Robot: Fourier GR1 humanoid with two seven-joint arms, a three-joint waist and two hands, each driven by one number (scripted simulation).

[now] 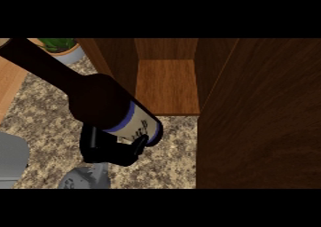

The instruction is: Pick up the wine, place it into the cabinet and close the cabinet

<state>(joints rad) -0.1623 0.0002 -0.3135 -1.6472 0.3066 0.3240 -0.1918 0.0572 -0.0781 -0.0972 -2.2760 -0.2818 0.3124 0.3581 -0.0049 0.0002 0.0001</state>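
Note:
A dark wine bottle (pixel 101 99) with a cream label and a blue band fills the middle of the head view. It is tilted, neck toward the upper left and base toward the lower right. My left hand (pixel 111 150) is curled round its lower part from below, fingers over the label's edge. The bottle hangs above the speckled counter (pixel 45 119), just left of the open cabinet (pixel 166 86), whose wooden shelf shows inside. The cabinet's dark door (pixel 268 115) stands open at the right. My right hand does not show.
A potted green plant (pixel 61 48) stands at the back left, behind the bottle's neck. A light wooden surface (pixel 6 82) lies along the left edge. A grey block (pixel 6 155) sits at the lower left.

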